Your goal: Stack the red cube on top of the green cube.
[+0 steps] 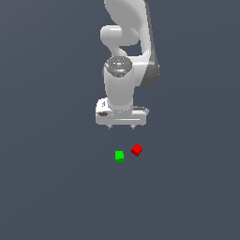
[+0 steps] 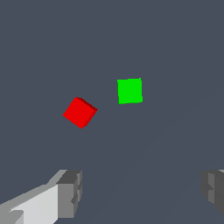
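While apart, red cube (image 1: 136, 149) beside green cube (image 1: 119, 155)

Cubes: two in all. One red cube (image 1: 137, 149); one green cube (image 1: 119, 156). Robot arms: one (image 1: 125, 56), bearing one pair of jaws.

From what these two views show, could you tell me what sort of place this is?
It looks like a bare simulated test scene rather than a real room: a flat, featureless grey floor, two plain matte blocks, the red cube and the green cube, and a white arm whose open pincer hangs above them.
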`<action>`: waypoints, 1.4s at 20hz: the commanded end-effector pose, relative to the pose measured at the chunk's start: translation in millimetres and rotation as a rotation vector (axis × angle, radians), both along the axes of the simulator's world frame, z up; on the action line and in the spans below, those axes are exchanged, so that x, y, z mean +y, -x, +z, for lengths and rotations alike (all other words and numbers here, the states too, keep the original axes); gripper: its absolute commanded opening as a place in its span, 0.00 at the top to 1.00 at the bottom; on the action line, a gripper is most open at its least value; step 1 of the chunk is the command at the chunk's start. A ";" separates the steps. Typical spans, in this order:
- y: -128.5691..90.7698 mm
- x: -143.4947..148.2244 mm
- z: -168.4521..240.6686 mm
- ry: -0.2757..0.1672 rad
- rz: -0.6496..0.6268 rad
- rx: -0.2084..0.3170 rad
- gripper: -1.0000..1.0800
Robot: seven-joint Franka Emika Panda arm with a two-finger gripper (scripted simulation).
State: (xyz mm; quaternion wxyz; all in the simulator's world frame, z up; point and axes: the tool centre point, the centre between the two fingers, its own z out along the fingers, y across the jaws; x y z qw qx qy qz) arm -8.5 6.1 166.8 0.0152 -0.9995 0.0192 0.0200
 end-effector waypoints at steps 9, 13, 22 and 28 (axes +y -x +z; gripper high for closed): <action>-0.6 5.2 -5.3 0.002 -0.035 -0.002 0.04; -1.7 11.7 -12.0 0.005 -0.078 -0.004 0.04; -8.5 35.1 -37.0 0.016 -0.239 -0.011 0.04; -17.2 52.8 -57.5 0.025 -0.370 -0.018 0.04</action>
